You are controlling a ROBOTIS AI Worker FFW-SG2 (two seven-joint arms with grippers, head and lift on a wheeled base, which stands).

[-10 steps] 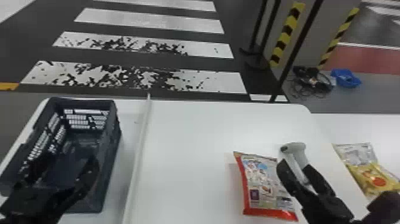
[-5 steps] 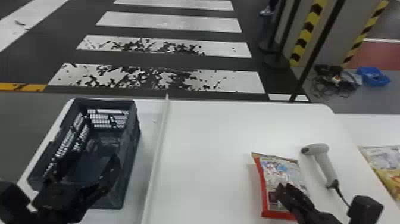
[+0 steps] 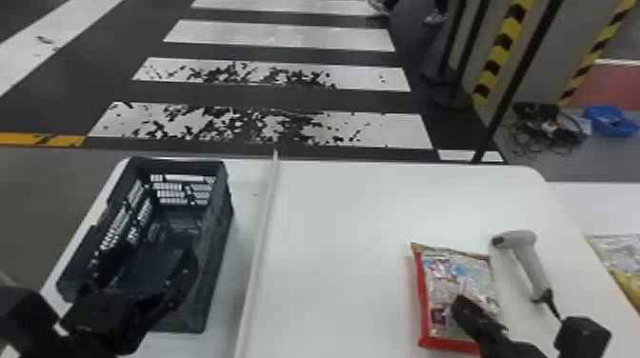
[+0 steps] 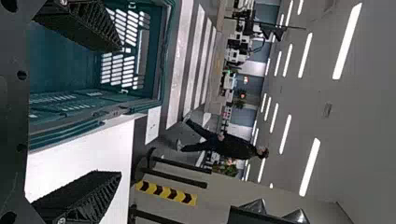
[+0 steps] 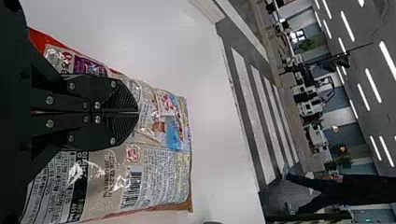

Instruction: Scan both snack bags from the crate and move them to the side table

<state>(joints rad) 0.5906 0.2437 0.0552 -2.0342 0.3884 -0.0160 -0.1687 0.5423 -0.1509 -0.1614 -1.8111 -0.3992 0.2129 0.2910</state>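
The right gripper (image 5: 137, 113) has brought its fingers together over the red-edged snack bag (image 3: 445, 281) on the table (image 3: 333, 247), so lifting it probably needs reopening, while the left gripper (image 4: 120, 111) has its fingers wide.

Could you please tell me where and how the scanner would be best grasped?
Probably by its slim handle, from above, closing across its width: the scanner lies on the table, handle towards the robot, bulkier head farther off.
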